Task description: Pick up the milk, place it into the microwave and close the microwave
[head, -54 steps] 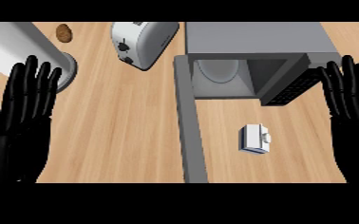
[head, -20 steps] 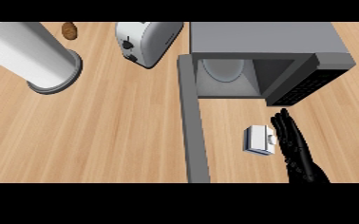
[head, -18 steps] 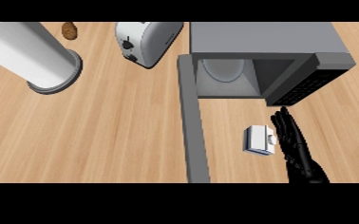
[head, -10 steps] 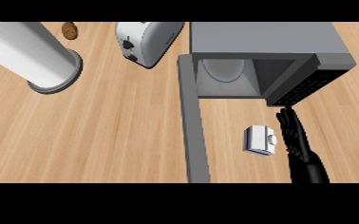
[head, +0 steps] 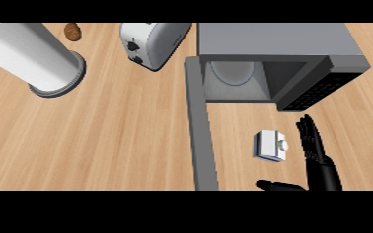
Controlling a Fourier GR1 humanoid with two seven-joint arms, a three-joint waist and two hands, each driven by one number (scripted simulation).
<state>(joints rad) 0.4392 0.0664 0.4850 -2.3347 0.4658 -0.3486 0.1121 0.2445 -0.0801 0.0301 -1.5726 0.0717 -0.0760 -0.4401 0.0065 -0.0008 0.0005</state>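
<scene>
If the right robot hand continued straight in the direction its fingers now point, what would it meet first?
Probably the microwave. The right robot hand has straight fingers aimed up the picture at the dark control panel. The milk sits to its left, outside that line. The hand's height above the counter is unclear.

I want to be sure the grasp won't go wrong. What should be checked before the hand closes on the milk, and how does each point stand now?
1. Milk within reach of the right hand: ok, it lies just left of the hand.
2. Hand open: ok, the fingers are straight, the thumb spread.
3. Fingers touching the milk: not ok, a gap shows.
4. Microwave open: ok, its door swings out toward the robot.
5. Room inside for the milk: ok, only the turntable shows.
6. Left hand out of the way: ok, none shows near the milk.
</scene>
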